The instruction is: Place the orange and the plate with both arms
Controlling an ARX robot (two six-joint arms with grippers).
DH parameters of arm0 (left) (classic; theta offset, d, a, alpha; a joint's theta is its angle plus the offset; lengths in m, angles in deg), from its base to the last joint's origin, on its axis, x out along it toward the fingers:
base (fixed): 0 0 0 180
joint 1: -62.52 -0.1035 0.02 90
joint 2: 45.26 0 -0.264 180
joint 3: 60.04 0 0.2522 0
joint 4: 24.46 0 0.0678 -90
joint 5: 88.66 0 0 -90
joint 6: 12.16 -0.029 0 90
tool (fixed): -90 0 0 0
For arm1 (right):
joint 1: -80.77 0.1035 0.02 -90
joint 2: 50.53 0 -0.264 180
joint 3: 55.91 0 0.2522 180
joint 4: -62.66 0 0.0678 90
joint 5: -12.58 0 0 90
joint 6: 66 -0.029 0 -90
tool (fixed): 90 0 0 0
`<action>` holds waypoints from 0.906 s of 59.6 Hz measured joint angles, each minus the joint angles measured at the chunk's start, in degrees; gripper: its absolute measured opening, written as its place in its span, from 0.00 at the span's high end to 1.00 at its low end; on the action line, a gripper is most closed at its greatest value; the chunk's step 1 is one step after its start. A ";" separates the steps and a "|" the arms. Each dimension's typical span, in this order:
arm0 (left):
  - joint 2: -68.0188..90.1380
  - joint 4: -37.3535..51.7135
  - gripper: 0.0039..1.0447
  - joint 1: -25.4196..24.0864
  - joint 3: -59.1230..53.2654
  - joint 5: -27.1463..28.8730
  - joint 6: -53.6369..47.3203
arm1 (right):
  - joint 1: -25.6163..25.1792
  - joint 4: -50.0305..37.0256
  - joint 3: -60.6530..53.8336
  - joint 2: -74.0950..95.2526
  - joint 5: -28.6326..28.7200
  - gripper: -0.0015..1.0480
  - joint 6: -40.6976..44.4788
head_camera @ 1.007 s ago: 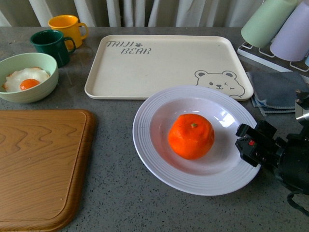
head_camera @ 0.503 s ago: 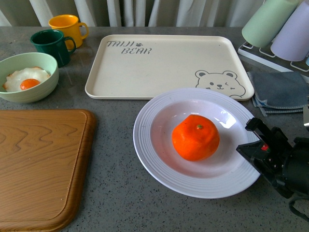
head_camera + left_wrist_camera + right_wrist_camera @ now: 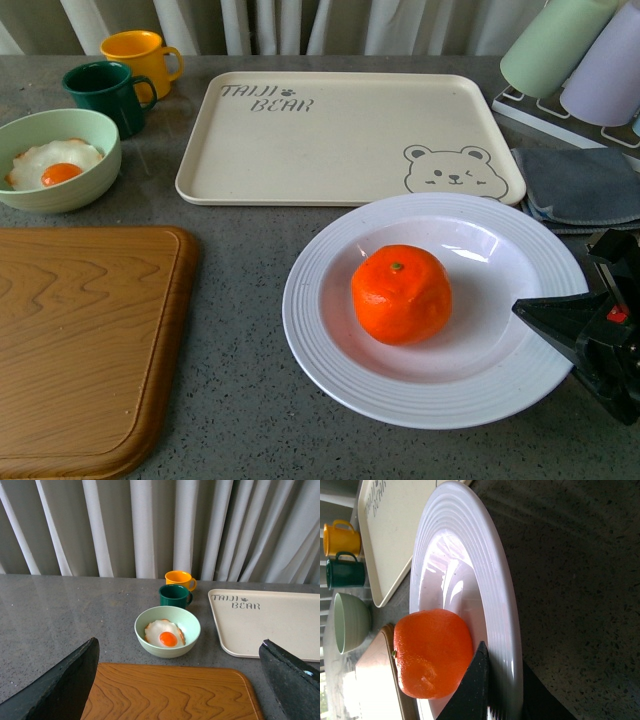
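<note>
Right jaws clamped on plate (image 3: 318, 368) rim, orange (image 3: 401, 294) just inside

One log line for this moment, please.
right gripper: shut on plate rim | orange: in plate centre | left gripper: open, holding nothing

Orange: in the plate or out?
In. The orange sits in the glossy centre of the plate, inside its ribbed rim; front and right wrist views agree.
</note>
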 joint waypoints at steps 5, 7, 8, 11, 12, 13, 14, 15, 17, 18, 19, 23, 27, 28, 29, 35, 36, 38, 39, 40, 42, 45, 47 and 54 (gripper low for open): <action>0.00 0.00 0.08 0.00 0.00 0.00 0.00 | -0.31 -0.07 0.15 -0.42 0.46 0.97 -0.22; 0.00 0.00 0.08 0.00 0.00 0.00 0.00 | -0.35 -0.04 0.33 -0.61 0.59 0.97 -0.26; 0.00 0.00 0.08 0.00 0.00 0.00 0.00 | -0.37 -0.02 0.46 -0.76 0.63 0.97 -0.28; 0.00 0.00 0.08 0.00 0.00 0.00 0.00 | -0.42 0.37 0.85 -1.38 0.66 0.97 -0.42; 0.00 0.00 0.08 0.00 0.00 0.00 0.00 | -0.42 0.57 1.05 -1.73 0.70 0.97 -0.42; 0.00 0.00 0.08 0.00 0.00 0.00 0.00 | -0.39 0.87 1.25 -2.14 0.85 0.97 -0.42; 0.00 0.00 0.08 0.00 0.00 0.00 0.00 | -0.33 1.36 1.57 -2.82 1.22 0.97 -0.42; 0.00 0.00 0.08 0.00 0.00 0.00 0.00 | -0.28 1.64 1.77 -3.32 1.44 0.97 -0.42; 0.00 0.00 0.08 0.00 0.00 0.00 0.00 | -0.17 2.45 2.19 -4.70 1.95 0.97 -0.39; 0.00 0.00 0.08 0.00 0.00 0.00 0.00 | -0.11 2.73 2.32 -5.25 2.19 0.97 -0.39; 0.00 0.00 0.08 0.00 0.00 0.00 0.00 | -0.04 2.95 2.51 -5.75 2.38 0.97 -0.39; 0.00 0.00 0.08 0.00 0.00 0.00 0.00 | 0.09 3.41 3.26 -6.91 2.73 0.97 -0.39; 0.00 0.00 0.08 0.00 0.00 0.00 0.00 | 0.20 3.17 4.50 -6.97 2.80 0.97 -0.39; 0.00 0.00 0.08 0.00 0.00 0.00 0.00 | 0.28 2.99 5.03 -6.78 2.78 0.97 -0.39; 0.00 0.00 0.08 0.00 0.00 0.00 0.00 | 0.35 2.93 5.31 -6.62 2.78 0.97 -0.39; 0.00 -0.02 0.08 0.00 0.00 0.00 0.00 | 1.14 2.01 9.33 -3.65 2.62 0.97 -0.42; 0.00 0.00 0.08 0.00 0.00 0.00 0.00 | 1.33 1.64 10.10 -2.89 2.58 0.97 -0.44; 0.00 0.00 0.08 0.00 0.00 0.00 0.00 | 1.70 1.29 11.37 -1.73 2.54 0.97 -0.52; 0.00 0.00 0.08 0.00 0.00 0.00 0.00 | 1.79 1.18 11.80 -1.33 2.54 0.97 -0.52; 0.00 0.00 0.08 0.00 0.00 0.00 0.00 | 2.05 0.87 12.68 -0.52 2.54 0.97 -0.57; 0.00 0.00 0.08 0.00 0.00 0.00 0.00 | 2.51 0.11 15.02 1.88 2.69 0.97 -0.92; 0.00 0.00 0.08 0.00 0.00 0.00 0.00 | 2.86 -0.48 17.57 4.42 2.99 0.97 -1.62; 0.00 0.00 0.08 0.00 0.00 0.00 0.00 | 3.06 -1.03 19.12 6.14 3.23 0.97 -2.01; 0.00 -0.02 0.08 0.00 0.00 0.00 0.00 | 3.39 -1.22 25.73 12.41 4.09 0.97 -2.80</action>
